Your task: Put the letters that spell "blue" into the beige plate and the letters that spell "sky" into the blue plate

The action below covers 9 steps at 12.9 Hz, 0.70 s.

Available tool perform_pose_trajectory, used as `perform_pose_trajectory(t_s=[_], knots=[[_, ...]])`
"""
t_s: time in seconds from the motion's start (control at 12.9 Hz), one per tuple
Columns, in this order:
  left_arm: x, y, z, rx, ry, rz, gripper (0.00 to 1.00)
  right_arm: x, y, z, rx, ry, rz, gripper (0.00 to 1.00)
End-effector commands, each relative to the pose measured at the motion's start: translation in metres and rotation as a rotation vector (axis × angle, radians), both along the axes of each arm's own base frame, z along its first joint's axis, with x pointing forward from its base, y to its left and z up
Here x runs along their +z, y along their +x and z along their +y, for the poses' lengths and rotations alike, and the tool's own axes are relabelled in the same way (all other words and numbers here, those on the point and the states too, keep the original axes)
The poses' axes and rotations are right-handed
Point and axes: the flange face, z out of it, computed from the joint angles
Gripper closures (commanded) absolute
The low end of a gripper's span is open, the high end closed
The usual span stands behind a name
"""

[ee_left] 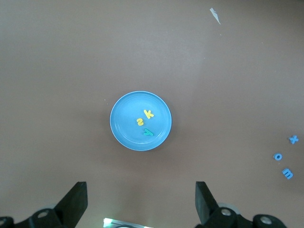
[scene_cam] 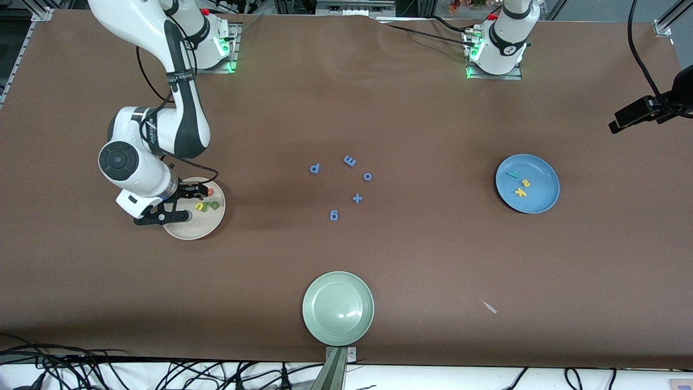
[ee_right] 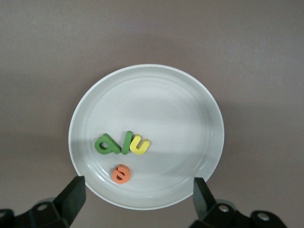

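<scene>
The pale green plate sits nearest the front camera, at the table's front edge. Farther back, mid-table, five blue letters lie scattered. Toward the right arm's end, the beige plate holds the olive-green b, thin green l and yellow u touching in a row, with the orange e just beside them. The right gripper hovers over this plate, fingers spread wide and holding nothing. Toward the left arm's end, the blue plate holds the yellow s, yellow k and teal-green y. The left gripper waits above it, fully spread and empty.
</scene>
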Motion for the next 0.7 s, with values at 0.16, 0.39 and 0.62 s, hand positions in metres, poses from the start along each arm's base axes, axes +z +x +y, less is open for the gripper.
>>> perform_pose_trajectory(t_s=[0.16,0.39,0.62], knots=[[0.004,0.0,0.001,-0.192,-0.046,-0.004,0.0,0.065,0.033,0.001,-0.019,0.056,0.012,0.0],[0.006,-0.002,0.002,-0.206,-0.039,0.0,0.0,0.085,0.04,0.012,0.003,0.063,-0.024,0.0],[0.007,-0.002,0.002,-0.194,-0.042,-0.002,0.0,0.105,0.042,0.042,0.045,0.09,-0.058,0.0]])
